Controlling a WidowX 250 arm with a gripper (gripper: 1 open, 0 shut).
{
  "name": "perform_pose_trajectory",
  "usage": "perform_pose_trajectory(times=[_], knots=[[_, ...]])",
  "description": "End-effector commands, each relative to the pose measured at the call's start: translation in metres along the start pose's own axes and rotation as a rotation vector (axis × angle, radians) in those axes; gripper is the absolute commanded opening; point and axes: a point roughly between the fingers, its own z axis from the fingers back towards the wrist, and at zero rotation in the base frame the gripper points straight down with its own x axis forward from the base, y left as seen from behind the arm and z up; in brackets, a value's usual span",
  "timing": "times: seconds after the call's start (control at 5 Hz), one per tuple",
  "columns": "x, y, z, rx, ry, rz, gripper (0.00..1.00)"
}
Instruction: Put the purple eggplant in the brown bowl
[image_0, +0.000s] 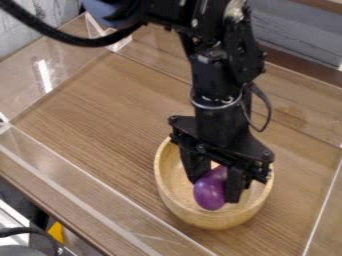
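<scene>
My black gripper (225, 182) over the brown bowl (171, 190), fingers closed on the purple eggplant (210, 192), gripping it between them; the eggplant within the bowl's rim as seen from here, whether touching its bottom I cannot tell

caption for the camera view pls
End effector gripping the purple eggplant over the brown bowl on a wooden table

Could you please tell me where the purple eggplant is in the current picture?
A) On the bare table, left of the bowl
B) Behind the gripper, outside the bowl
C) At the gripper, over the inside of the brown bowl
C: the purple eggplant shows at the gripper's fingertips, with the brown bowl's rim around it in the view.
</scene>
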Motion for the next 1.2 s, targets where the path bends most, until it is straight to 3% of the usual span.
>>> perform_pose_trajectory(times=[0.0, 1.0], knots=[[0.0044, 0.0045, 0.0093, -0.002, -0.044, -0.007, 0.0], [0.0021, 0.0118, 0.0111, 0.003, -0.085, -0.013, 0.0]])
